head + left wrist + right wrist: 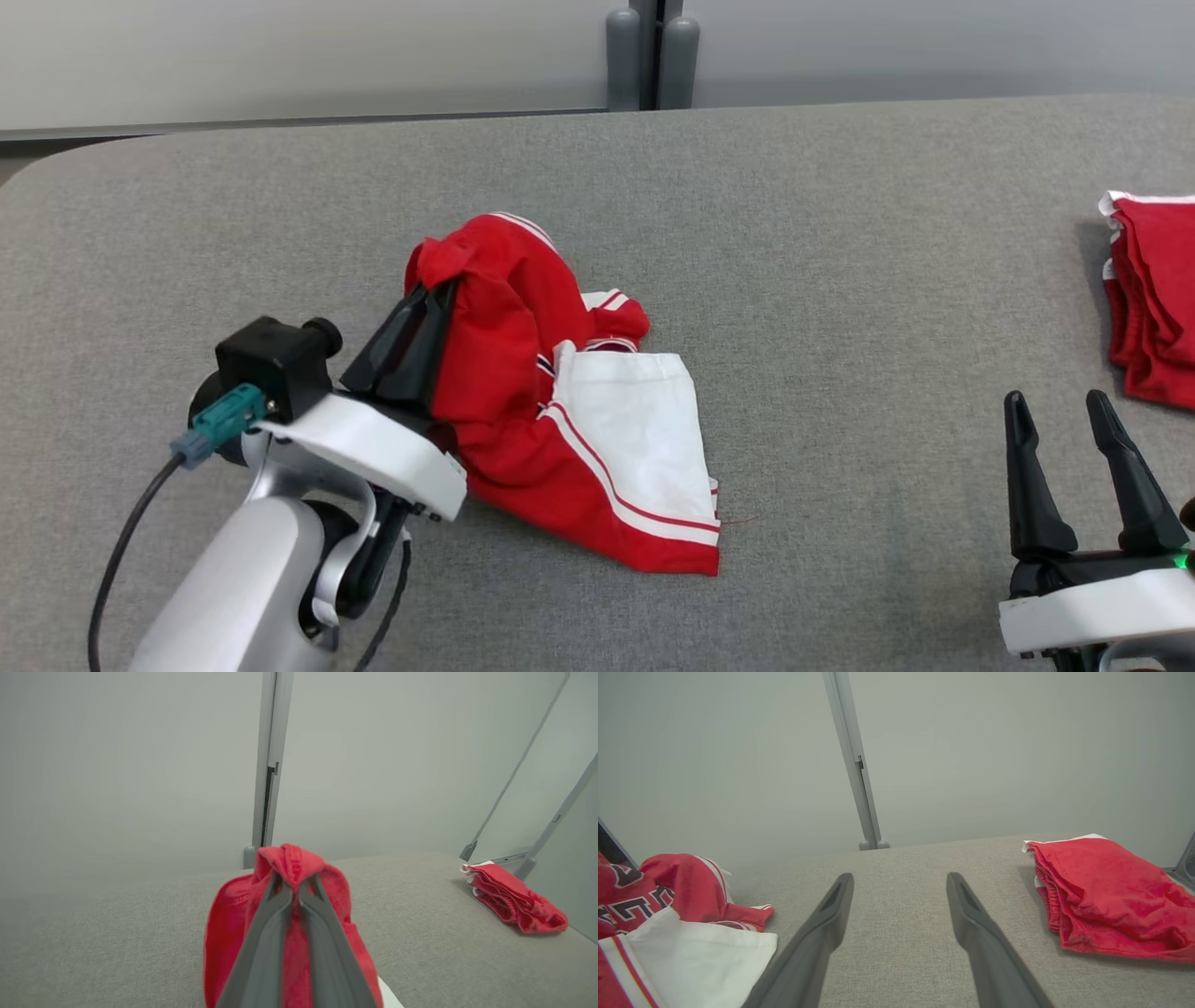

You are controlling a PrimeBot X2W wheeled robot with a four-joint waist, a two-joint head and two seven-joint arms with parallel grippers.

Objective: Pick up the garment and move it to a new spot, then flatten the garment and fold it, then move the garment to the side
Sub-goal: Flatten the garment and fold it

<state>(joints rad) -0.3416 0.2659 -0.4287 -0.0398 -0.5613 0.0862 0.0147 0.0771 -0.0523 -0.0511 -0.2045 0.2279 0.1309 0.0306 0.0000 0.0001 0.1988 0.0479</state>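
garment [504,392], red and white, crumpled on the grey table [840,233] left of centre, its far red fold lifted. left gripper [437,294], jaws closed tight on that lifted fold. right gripper [1055,403], near right, jaws wide apart and empty, just near of a red folded pile [1153,308] at the right edge.

On the table [840,233], the garment [504,392] lies bunched against the left gripper [439,289] tips, spreading to its right. The folded pile [1153,299] lies just ahead-right of the right gripper [1055,399].
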